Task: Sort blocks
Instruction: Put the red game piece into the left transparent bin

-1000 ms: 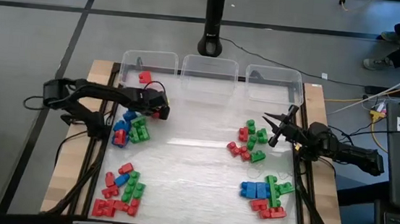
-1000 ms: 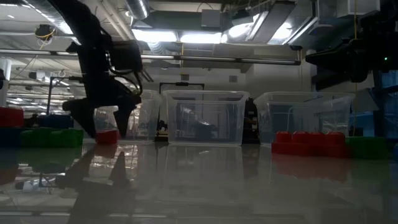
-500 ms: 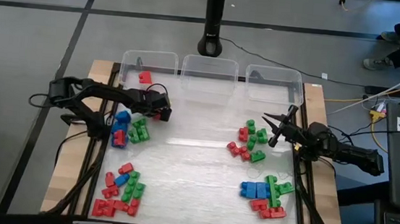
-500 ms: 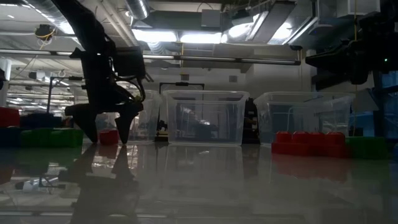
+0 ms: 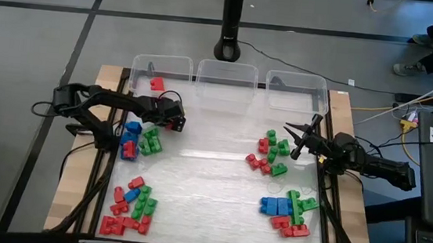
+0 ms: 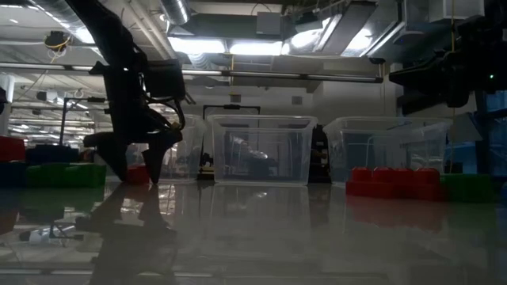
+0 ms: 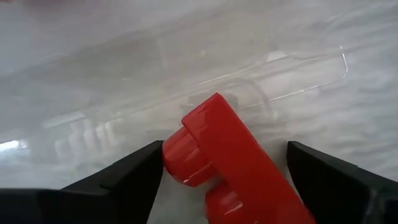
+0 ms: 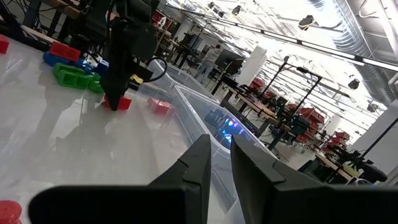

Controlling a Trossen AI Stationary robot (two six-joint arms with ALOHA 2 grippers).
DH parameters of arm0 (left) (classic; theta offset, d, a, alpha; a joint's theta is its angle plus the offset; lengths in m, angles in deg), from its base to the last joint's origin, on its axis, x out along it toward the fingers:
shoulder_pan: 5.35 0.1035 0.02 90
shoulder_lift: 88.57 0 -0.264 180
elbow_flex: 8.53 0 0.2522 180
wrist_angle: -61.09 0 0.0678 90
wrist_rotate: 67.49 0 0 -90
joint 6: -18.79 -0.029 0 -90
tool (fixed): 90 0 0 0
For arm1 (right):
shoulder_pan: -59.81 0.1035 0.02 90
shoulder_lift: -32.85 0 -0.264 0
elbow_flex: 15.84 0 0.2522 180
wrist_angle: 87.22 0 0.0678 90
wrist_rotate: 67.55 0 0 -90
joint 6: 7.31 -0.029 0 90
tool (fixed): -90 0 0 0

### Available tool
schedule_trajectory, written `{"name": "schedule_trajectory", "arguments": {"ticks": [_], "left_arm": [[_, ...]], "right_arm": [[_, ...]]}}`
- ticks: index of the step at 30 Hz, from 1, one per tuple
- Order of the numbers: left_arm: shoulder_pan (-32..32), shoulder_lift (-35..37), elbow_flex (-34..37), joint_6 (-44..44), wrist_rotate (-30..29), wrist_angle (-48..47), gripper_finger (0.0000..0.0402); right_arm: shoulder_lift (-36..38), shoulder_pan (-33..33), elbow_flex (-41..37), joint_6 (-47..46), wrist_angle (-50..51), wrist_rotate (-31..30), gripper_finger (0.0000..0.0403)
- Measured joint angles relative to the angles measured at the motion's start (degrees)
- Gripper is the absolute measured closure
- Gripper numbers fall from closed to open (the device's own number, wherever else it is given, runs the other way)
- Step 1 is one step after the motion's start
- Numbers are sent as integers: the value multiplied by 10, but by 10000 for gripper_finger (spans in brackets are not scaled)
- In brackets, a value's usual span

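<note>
Your left tool (image 5: 175, 123) sits low over the tabletop (image 5: 212, 176), in front of the left clear bin (image 5: 160, 71), with its fingers spread to either side of a red block (image 7: 230, 162) that lies between them; you cannot tell from these views whether the fingers touch it. Just behind that tool, toward its own arm, lies a cluster of blue, red and green blocks (image 5: 139, 140), and another red block (image 5: 157, 83) rests inside the left bin ahead of it. Your right tool (image 5: 300, 138) hovers at the right side of the tabletop, its fingers pressed nearly together and holding nothing, with a group of red and green blocks (image 5: 270, 154) just beside its tips. More block piles lie nearer the front edge: one on the left (image 5: 132, 207) and one on the right (image 5: 287, 212).
</note>
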Motion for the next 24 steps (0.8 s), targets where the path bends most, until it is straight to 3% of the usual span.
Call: {"name": "schedule_trajectory", "arguments": {"ticks": [24], "left_arm": [[0, 0, 0, -57, -2, 9, 224]], "right_arm": [[0, 0, 0, 0, 0, 0, 338]]}}
